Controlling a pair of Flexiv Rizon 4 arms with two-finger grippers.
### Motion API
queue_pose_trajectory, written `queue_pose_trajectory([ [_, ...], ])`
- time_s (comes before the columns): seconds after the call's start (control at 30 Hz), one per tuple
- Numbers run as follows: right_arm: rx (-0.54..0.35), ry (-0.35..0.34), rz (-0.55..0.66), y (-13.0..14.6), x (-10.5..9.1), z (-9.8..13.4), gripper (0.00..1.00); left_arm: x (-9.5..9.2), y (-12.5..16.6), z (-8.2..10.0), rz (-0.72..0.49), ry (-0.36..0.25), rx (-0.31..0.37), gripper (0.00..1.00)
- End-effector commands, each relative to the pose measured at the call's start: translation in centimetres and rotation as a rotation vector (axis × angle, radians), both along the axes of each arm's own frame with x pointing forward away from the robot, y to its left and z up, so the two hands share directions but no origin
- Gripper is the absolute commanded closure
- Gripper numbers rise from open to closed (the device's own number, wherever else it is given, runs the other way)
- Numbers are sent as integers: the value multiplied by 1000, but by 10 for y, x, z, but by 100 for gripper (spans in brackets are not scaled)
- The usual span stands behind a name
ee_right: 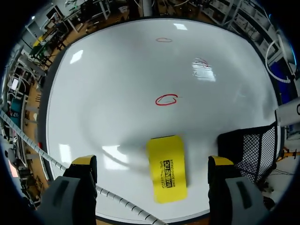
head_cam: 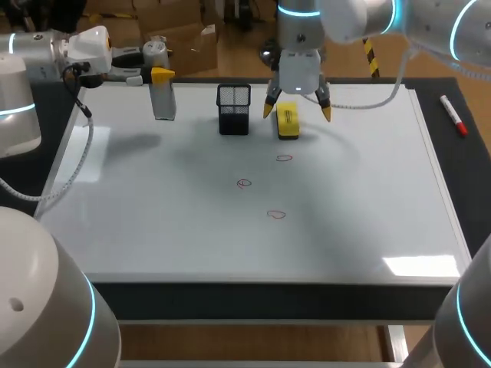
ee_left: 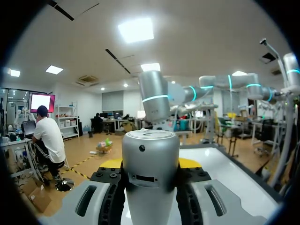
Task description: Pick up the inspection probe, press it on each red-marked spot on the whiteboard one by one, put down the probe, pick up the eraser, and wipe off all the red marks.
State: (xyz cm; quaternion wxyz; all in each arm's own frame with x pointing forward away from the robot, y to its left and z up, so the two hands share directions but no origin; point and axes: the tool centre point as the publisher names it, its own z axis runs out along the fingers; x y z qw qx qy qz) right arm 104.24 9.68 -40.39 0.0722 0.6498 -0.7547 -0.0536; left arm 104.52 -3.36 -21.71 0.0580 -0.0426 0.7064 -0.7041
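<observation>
Because the broad white rectangular whiteboard (head_cam: 368, 199) lies flat and covers nearly the whole table, every task thing sits on it or just above it, and both arms hang over its far edge.

My left arm comes in from the left. Its left gripper (head_cam: 159, 73) is clamped on the upper part of the silver cylindrical metal probe (head_cam: 163, 100), which is held upright near the far left corner. In the left wrist view the black pads press the cylinder from both sides, a hold I judge well suited to pushing straight down. Whether its foot touches the board I cannot tell.

My right gripper (head_cam: 298, 111) hangs directly above the yellow block-shaped eraser (head_cam: 288, 123), its fingers spread wide, one to each side and touching nothing. That looks like readiness for the wipe, though the probe is not yet put down. The eraser lies flat near the far edge.

Just beside the eraser, between it and the probe, stands a black wire-mesh basket (head_cam: 233, 109). I judge that a closing finger would move away from it. A white-and-red marker pen (head_cam: 453, 115) lies well apart on the dark strip at the right. Three small red marks (head_cam: 285, 159) sit uncovered in the middle of the board, well apart from the probe.
</observation>
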Motion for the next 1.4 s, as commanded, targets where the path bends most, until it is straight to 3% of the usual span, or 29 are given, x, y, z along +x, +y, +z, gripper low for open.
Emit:
queue_pose_trajectory([
  [0.03,20,-31,24,0,-3,-4,0,-1,0,1,2,-1,0,100],
  [0.37,49,-74,103,6,0,-7,0,-1,0,1,2,-1,0,100],
  [1.03,61,-97,126,12,14,-13,0,-1,0,1,2,-1,0,100],
  [1.07,60,-97,128,12,14,-13,3,-1,0,1,2,-1,0,100],
  [1.1,57,-92,128,12,14,-13,18,-1,0,1,2,-1,0,100],
  [1.17,55,-88,125,12,15,-13,91,-1,0,1,2,-1,0,100],
  [1.2,53,-83,126,12,15,-14,100,-1,0,1,2,-1,0,100],
  [1.4,51,-93,101,6,14,-11,100,-1,0,1,2,-1,0,100],
])
